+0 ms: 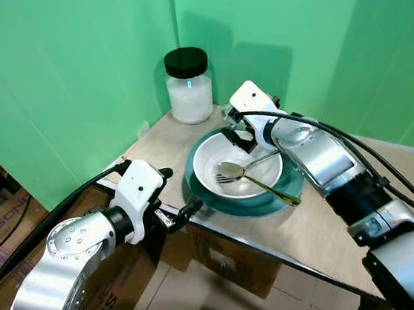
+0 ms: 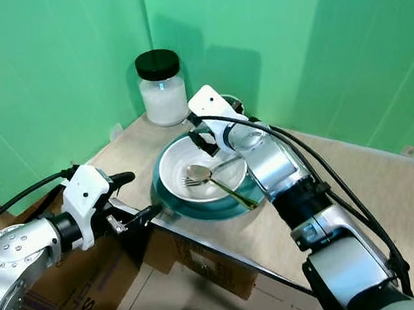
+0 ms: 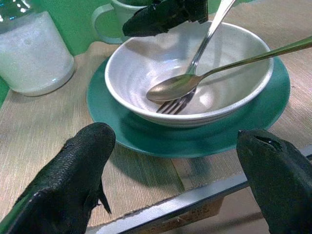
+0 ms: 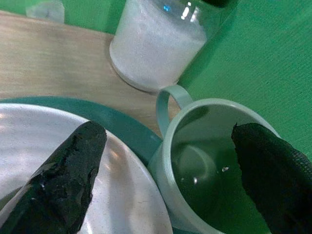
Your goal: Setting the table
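White bowl (image 1: 227, 169) sits on teal plate (image 1: 204, 193), fork (image 3: 175, 103) and spoon (image 3: 170, 87) inside. My right gripper (image 4: 165, 175) spread wide around green mug (image 4: 214, 161), unplaced; left gripper (image 3: 180, 170) open, empty, at bench (image 1: 312, 225) edge

spoon (image 1: 233, 171) and fork (image 3: 171, 104) in bowl (image 1: 207, 167), bowl on plate (image 1: 272, 200); jar (image 1: 189, 86) behind

Two arms of rounded brushed-silver shells with black joint bands; white wrist housings ahead of each claw; left claw (image 1: 176, 200) and right claw (image 1: 236, 138) both with long black textured fingers; black cables looped along both forearms; small screws ringing the left arm's round joint cap.
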`<state>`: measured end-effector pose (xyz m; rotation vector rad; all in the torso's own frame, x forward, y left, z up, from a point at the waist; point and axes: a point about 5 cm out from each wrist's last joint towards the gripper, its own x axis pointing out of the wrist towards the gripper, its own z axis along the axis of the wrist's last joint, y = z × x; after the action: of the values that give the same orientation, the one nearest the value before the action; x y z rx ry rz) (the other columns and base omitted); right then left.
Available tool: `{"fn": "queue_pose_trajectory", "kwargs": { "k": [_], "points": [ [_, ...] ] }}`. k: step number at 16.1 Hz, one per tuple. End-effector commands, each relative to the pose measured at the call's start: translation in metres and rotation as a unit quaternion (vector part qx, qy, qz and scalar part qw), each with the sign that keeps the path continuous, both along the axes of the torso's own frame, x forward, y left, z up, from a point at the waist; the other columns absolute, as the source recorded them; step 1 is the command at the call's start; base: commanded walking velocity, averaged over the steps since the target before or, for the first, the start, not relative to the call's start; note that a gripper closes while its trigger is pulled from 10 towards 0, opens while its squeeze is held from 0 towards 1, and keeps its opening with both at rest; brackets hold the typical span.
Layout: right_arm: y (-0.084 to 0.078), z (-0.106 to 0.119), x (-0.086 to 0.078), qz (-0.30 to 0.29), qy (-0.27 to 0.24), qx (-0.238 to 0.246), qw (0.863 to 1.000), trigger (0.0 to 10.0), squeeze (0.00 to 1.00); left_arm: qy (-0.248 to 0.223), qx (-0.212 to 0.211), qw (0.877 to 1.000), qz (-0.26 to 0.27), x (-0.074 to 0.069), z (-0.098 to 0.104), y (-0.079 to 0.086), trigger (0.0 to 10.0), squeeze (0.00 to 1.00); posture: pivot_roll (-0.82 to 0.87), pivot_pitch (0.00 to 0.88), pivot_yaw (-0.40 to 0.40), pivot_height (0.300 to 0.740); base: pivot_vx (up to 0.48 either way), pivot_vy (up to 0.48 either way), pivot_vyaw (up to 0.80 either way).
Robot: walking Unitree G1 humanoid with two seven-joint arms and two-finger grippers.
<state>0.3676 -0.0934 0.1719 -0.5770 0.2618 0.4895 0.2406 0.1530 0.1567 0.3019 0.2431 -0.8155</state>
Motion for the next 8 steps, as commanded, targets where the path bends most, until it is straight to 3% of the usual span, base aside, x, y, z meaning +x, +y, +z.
{"fn": "queue_pose_trajectory", "kwargs": {
  "k": [1,3,8],
  "points": [
    [0.0019,0.0048,0.0040,0.004,-0.009,-0.003,1.000,2.5,0.00,-0.002,0.003,1.000,-0.004,-0.0024,0.0023,-0.0010,10.0,0.00,0.14,0.000,0.009,0.740,0.000,0.000,0.00],
    [-0.0001,0.0031,0.0063,0.001,-0.002,-0.005,1.000,0.0,0.00,-0.003,0.003,1.000,-0.004,-0.0022,0.0026,-0.0007,10.0,0.00,0.13,0.000,0.011,0.740,0.000,0.000,0.00],
    [-0.0028,-0.0039,0.0075,0.005,0.018,-0.001,1.000,0.0,0.00,-0.003,0.003,1.000,-0.011,-0.0012,0.0033,-0.0019,10.0,0.00,0.13,0.000,0.020,0.740,0.000,0.000,0.00]
  ]
}}
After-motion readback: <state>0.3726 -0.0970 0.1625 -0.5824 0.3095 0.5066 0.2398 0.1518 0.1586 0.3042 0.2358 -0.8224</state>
